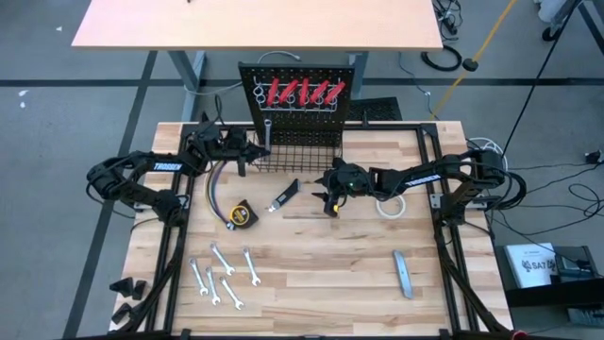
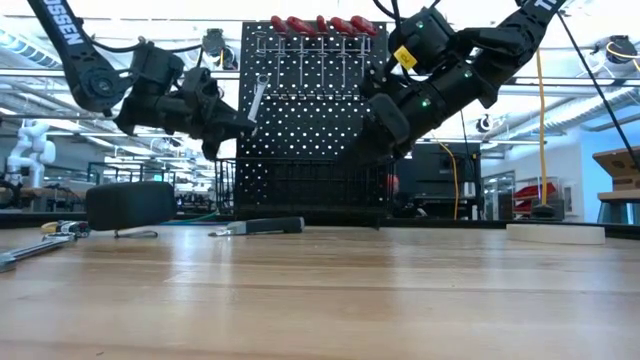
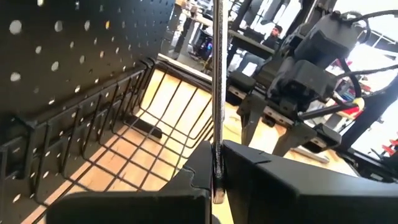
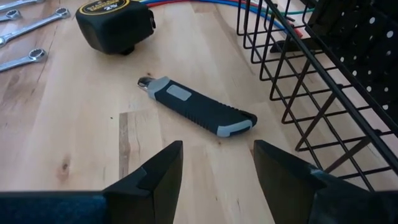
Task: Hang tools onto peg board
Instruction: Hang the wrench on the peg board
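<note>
The black peg board (image 1: 302, 118) stands at the table's far edge with several red-handled tools (image 1: 302, 92) hanging in its top row and a wire basket (image 1: 297, 153) at its base. My left gripper (image 1: 255, 149) is at the board's left side, shut on a silver wrench (image 2: 257, 100) that stands nearly upright before the holes. My right gripper (image 4: 217, 168) hovers open above the table, just to the right of the black-handled knife (image 4: 199, 112), which lies flat on the wood. Several more wrenches (image 1: 222, 274) lie near the front left. My left gripper pinches the wrench's shaft near its lower end (image 3: 216, 163) between its two fingers. The fingers come roughly level from the table's left and lie across the shaft. The wrench stands upright, lifted clear over the basket, its upper end (image 2: 262, 80) close to the board.
A yellow tape measure (image 1: 243, 214) and a bundle of coloured wires (image 1: 215, 194) lie left of the knife. A white tape roll (image 1: 392, 206) sits under the right arm, a grey bar (image 1: 403, 274) toward the front right. A tan tabletop (image 1: 255, 24) stands beyond the board.
</note>
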`<state>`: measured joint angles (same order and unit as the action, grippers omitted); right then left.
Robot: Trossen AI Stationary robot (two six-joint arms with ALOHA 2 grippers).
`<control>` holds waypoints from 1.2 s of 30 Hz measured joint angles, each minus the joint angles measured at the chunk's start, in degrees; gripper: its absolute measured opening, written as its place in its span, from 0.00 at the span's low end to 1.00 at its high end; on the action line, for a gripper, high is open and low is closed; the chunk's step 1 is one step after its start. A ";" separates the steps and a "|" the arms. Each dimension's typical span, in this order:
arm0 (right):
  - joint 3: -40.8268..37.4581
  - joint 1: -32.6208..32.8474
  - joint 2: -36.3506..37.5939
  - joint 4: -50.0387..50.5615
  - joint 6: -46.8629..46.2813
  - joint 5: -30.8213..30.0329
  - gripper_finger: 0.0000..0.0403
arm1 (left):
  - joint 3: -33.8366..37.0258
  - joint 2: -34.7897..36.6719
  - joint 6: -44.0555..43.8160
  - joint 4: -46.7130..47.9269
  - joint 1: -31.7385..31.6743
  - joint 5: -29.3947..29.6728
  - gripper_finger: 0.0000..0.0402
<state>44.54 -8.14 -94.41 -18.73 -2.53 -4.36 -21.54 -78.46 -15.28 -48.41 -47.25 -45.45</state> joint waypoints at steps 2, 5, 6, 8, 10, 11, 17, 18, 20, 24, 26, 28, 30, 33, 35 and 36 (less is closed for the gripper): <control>0.03 0.00 0.02 0.49 -0.64 -0.04 0.47 | 0.46 0.00 1.08 -0.06 -0.02 0.00 0.04; 0.03 0.21 0.02 0.99 -1.31 -0.16 0.47 | 0.67 0.00 1.28 -0.06 -0.12 0.67 0.04; 0.02 0.36 0.02 1.07 -1.59 -0.22 0.47 | 0.67 0.00 1.22 -0.11 -0.30 1.01 0.04; -0.01 0.65 0.02 1.11 -2.14 -0.22 0.47 | 0.69 0.00 1.14 -0.45 -0.99 1.34 0.04; -0.03 0.79 0.02 1.17 -2.58 -0.20 0.47 | 0.70 0.00 0.82 -0.67 -1.83 1.79 0.04; -0.03 0.87 0.02 1.26 -2.87 -0.20 0.47 | 0.70 0.00 0.74 -0.64 -2.29 1.92 0.04; -0.03 1.01 0.00 1.30 -3.06 -0.02 0.47 | 0.70 0.00 0.58 -0.26 -3.46 1.95 0.04; -0.03 1.01 0.00 1.30 -3.06 -0.02 0.47 | 0.70 0.00 0.60 -0.24 -3.47 1.95 0.04; -0.03 1.01 -0.02 1.27 -3.05 -0.02 0.47 | 0.70 0.00 0.57 -0.23 -3.45 1.95 0.04; -0.06 1.01 -0.02 1.10 -3.04 -0.02 0.47 | 0.70 0.00 -1.29 0.01 -3.41 4.53 0.04; -0.08 1.02 -0.02 0.81 -3.04 0.02 0.47 | 0.67 0.00 -2.14 0.06 -3.41 5.07 0.04; -0.10 1.03 -0.04 0.37 -3.04 0.02 0.47 | 0.01 0.00 -2.43 1.62 -3.39 5.03 0.04; -0.10 1.03 -0.04 -0.03 -3.04 0.05 0.47 | -0.82 0.00 -2.68 3.77 -3.41 5.07 0.04; -0.10 1.03 -0.07 -0.08 -2.86 0.09 0.47 | -2.29 0.02 -2.83 7.24 -3.41 4.95 0.04; -0.10 1.03 -0.07 -0.10 -2.82 0.09 0.47 | -2.58 0.02 -3.06 7.86 -3.41 4.97 0.04; -0.10 1.03 -0.07 -0.12 -2.80 0.09 0.47 | -2.60 0.02 -3.52 7.84 -3.41 5.12 0.05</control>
<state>44.45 -7.11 -94.48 -18.85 -5.33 -4.27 -24.14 -78.43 -18.80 -40.57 -50.65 -40.33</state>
